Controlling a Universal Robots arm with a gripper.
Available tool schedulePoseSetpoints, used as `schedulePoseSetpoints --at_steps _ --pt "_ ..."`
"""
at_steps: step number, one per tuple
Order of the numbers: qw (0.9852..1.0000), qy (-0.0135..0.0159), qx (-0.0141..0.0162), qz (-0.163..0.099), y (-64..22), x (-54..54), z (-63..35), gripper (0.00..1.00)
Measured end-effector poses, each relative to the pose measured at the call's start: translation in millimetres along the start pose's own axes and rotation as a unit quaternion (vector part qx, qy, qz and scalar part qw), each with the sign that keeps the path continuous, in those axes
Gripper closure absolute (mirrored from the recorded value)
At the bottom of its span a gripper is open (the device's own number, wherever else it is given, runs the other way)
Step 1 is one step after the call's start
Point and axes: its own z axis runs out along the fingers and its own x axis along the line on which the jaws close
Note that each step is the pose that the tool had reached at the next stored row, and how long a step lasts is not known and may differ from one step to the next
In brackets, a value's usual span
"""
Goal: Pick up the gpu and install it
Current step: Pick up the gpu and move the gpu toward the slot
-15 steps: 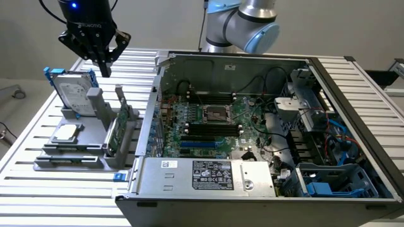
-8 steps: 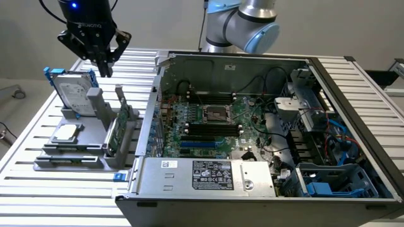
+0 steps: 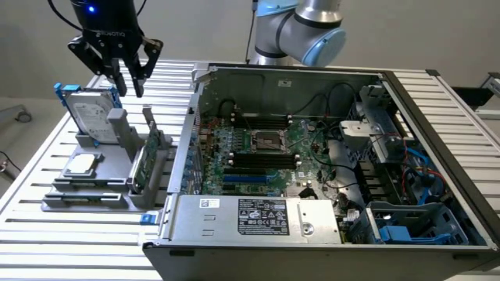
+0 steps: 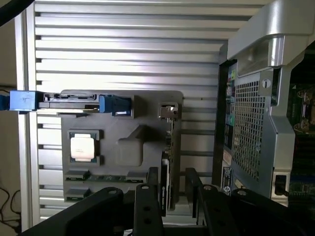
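The gpu (image 3: 149, 153) is standing on edge in a slot of the grey holder (image 3: 117, 175), just beside the open case (image 3: 328, 228), on the exterior view's left of it; a green board face is showing. The gripper (image 3: 131, 92) is hovering well above it, toward the far end of the holder, its fingers spread and pinching nothing; in the wrist view the card's thin top edge is lying in line between the two fingers. Doing this pick well probably means keeping the fingers astride that edge, square to the flat faces, closing on bare board and not on components, and pulling straight up so the card is not binding in its slot. The card is looking thin, rigid and flat; the holder matte and blocky; the table (image 3: 47, 234) ribbed, bright metal. A silver drive (image 3: 90, 117) in a blue frame is standing at the holder's far end; a small square chip (image 3: 84, 165) is lying flat nearer.
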Motion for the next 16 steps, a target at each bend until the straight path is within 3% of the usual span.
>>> schedulePoseSetpoints --at_steps 9,16 --pt "1.0 -0.0002 -0.0001 0.0 -21.0 4.1 16.8 0.64" --pt "1.0 -0.0001 -0.0001 0.0 -27.0 4.9 29.5 0.64"
